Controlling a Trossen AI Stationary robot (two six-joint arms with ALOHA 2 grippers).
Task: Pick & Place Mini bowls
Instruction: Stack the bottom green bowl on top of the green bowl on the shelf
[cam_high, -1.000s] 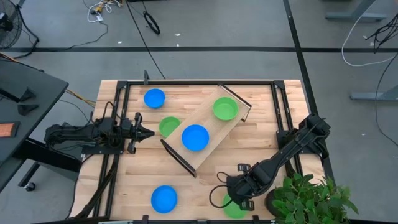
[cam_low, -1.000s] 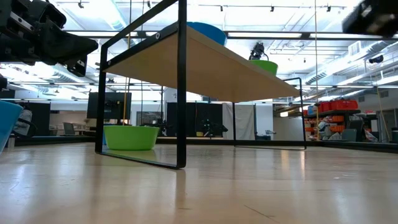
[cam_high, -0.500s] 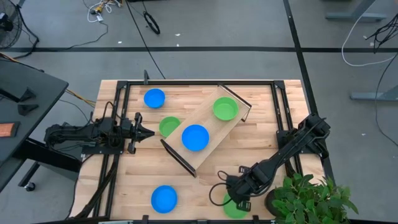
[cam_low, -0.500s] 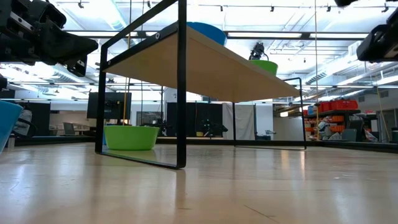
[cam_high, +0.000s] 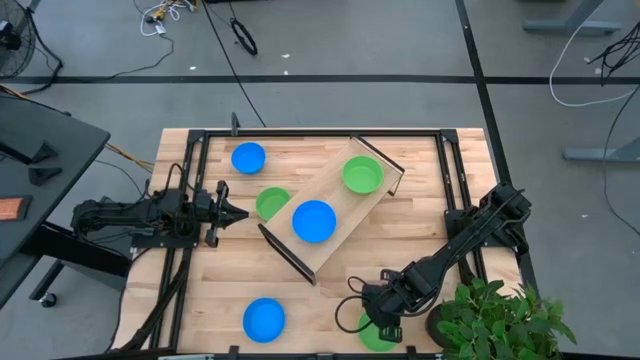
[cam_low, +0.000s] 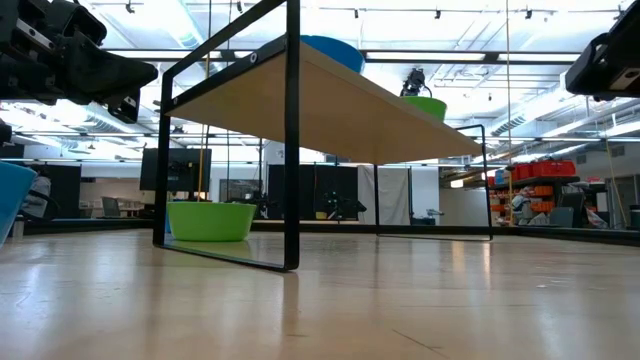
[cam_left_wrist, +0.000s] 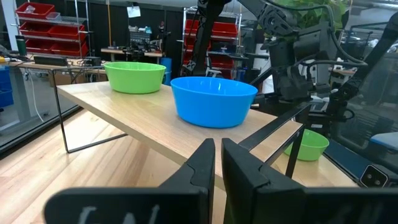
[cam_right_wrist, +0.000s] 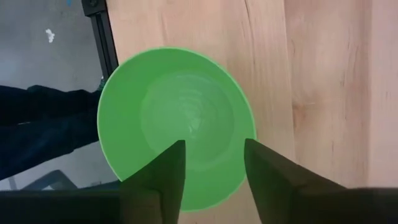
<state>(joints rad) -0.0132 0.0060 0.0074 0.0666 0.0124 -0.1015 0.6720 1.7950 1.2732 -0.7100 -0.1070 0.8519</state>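
Several mini bowls show. One green bowl (cam_high: 377, 335) (cam_right_wrist: 177, 124) sits on the table at the near right edge. My right gripper (cam_high: 385, 322) (cam_right_wrist: 214, 144) hangs open just above it, pointing steeply down, its fingers over the bowl's inside and touching nothing. A blue bowl (cam_high: 314, 221) (cam_left_wrist: 213, 99) and a green bowl (cam_high: 362, 175) (cam_left_wrist: 135, 76) stand on the raised wooden tray (cam_high: 335, 205). Another green bowl (cam_high: 271, 203) sits beside the tray, and blue bowls rest at the far left (cam_high: 248, 157) and near left (cam_high: 264, 319). My left gripper (cam_high: 240, 212) (cam_left_wrist: 217, 152) waits shut at the left, pointing level at the tray.
The tray stands slantwise on a black wire frame (cam_low: 290, 140) in mid-table. Black rails (cam_high: 185, 230) run along both table sides. A potted plant (cam_high: 500, 320) stands at the near right corner, close to my right arm. Bare wood lies between the near-edge bowls.
My right gripper has tipped further downward over the green bowl at the near right edge; in the low view its arm has sunk into the upper right of the picture. The bowls and tray have stayed put.
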